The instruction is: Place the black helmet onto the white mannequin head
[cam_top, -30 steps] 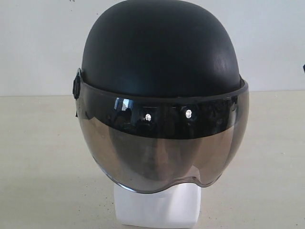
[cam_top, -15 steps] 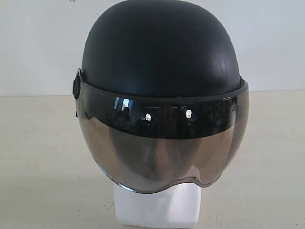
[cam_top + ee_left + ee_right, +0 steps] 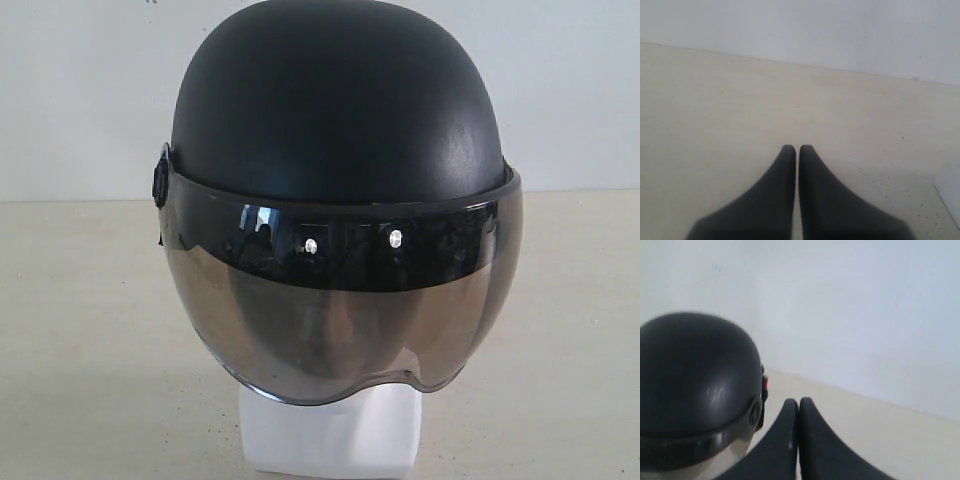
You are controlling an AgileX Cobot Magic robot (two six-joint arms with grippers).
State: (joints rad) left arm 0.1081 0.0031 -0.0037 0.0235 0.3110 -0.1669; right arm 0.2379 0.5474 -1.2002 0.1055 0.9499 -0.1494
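closest in the exterior view, the squarish neck base of the white mannequin head (image 3: 335,440) stands upright on the pale tabletop (image 3: 80,340), at the lower edge of the picture. just above it the smoky tinted visor (image 3: 340,320) curves down over the face, so the moulded features show only dimly through it. two small bright studs (image 3: 310,245) sit in the visor's dark upper band. the black helmet (image 3: 335,110) sits squarely on the head, its rounded matte shell covering the crown. a round side knob (image 3: 158,185) marks where the visor joins the shell. behind the head the tabletop runs back to a plain white wall (image 3: 70,90).

in the left wrist view the left end effector (image 3: 798,148) has its two dark fingers pressed together with only a hairline between them and nothing gripped. it hangs over the tabletop, with the wall beyond.

in the right wrist view the right end effector (image 3: 798,401) is likewise closed tip to tip and holds nothing. the helmet's shell, with the visor's band under it, lies near these fingers. this angle does not show whether they touch. past them come the tabletop and then the wall.
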